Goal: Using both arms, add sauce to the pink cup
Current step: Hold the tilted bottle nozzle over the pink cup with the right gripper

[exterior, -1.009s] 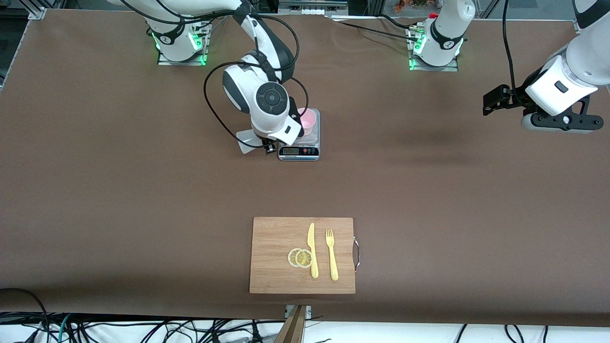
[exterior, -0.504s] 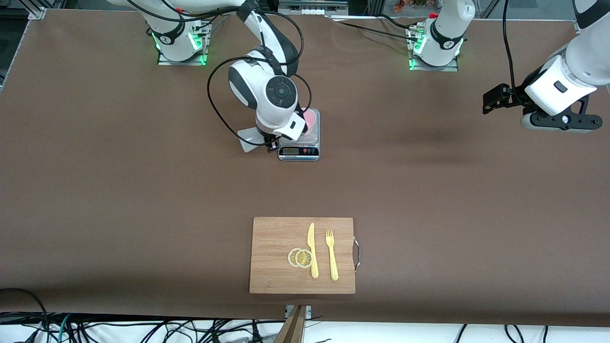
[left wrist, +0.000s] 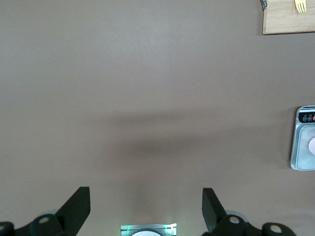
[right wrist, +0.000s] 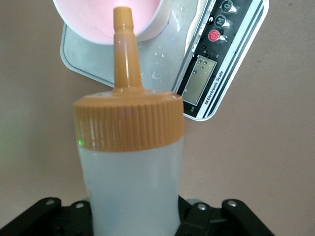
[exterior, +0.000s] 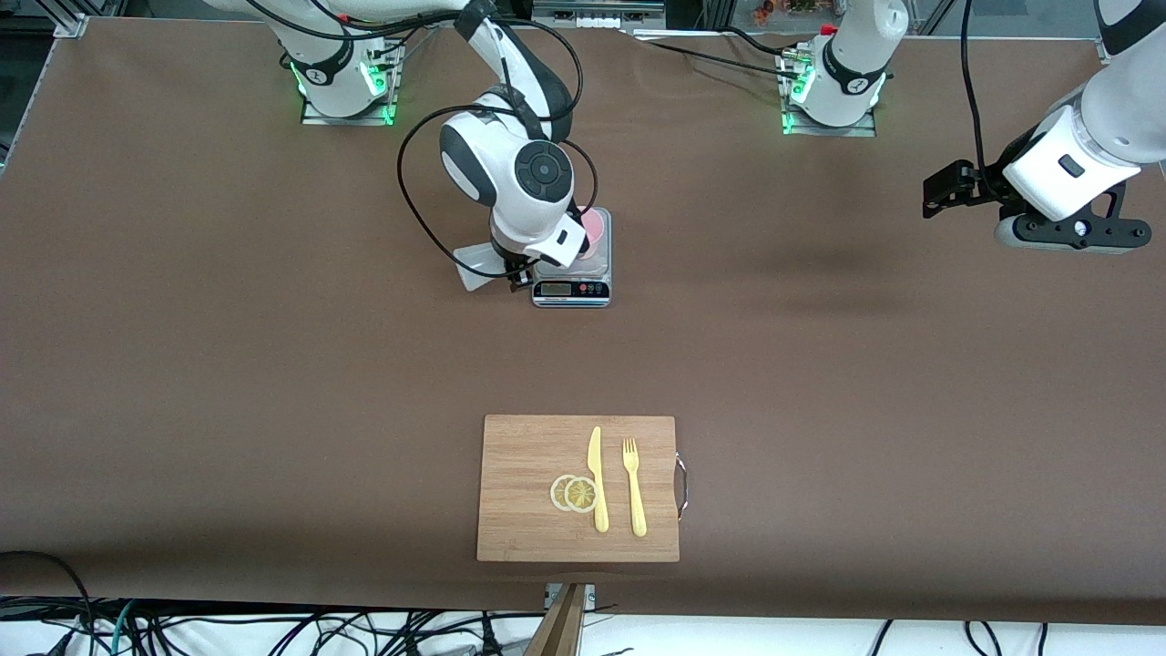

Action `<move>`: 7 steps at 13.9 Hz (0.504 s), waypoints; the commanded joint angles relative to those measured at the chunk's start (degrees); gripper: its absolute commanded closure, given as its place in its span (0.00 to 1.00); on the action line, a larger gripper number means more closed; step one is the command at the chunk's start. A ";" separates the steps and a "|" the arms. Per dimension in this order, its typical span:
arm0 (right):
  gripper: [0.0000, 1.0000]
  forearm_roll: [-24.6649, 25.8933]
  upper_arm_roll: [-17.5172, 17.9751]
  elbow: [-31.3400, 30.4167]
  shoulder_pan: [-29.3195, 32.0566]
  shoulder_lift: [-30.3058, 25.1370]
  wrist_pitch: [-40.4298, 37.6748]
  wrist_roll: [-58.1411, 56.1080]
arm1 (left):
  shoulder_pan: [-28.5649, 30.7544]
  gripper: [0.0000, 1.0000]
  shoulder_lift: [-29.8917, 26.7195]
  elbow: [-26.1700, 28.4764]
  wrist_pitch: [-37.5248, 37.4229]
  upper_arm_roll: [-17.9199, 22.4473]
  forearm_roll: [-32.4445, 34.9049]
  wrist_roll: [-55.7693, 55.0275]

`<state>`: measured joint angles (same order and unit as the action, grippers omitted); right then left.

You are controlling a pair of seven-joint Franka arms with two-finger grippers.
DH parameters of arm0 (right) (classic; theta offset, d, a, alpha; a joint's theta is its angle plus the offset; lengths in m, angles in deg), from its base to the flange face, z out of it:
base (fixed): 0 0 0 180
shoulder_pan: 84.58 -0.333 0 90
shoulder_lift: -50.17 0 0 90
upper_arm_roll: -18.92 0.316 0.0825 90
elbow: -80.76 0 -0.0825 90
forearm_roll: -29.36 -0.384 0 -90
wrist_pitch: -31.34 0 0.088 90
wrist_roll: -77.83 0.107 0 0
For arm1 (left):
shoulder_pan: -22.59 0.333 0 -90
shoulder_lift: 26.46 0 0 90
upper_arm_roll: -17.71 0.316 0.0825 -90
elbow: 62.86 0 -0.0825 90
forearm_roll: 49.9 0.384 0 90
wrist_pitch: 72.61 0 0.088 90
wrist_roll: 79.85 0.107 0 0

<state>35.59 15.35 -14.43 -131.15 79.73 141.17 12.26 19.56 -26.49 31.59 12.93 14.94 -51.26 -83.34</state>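
While my right gripper (right wrist: 133, 216) stays clamped on the sauce bottle (right wrist: 130, 167), its orange nozzle (right wrist: 124, 46) tilts over the pink cup (right wrist: 106, 19), which stands on the grey scale (exterior: 574, 273). My left gripper (left wrist: 146, 209), fingers apart, waits over bare table toward the left arm's end from the scale.

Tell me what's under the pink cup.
The pink cup stands on a grey scale, droplets on its platform. The cup's base is hidden; the right gripper holds the sauce bottle tilted over it.
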 commanded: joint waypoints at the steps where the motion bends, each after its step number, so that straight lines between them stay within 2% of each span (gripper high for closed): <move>1: 1.00 1.84 -0.48 0.61 -1.06 -0.55 -1.37 0.80 | 0.22 0.00 -0.05 -1.11 -1.16 -0.04 -0.23 0.85; 7: 1.00 2.99 -0.48 0.61 -1.33 -0.55 -1.37 2.29 | 0.22 0.00 -0.05 -1.11 -1.16 -0.22 -0.23 0.68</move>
<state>37.36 15.35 -14.43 -131.44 79.73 141.17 13.20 19.56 -26.50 31.58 12.92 14.91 -51.26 -83.34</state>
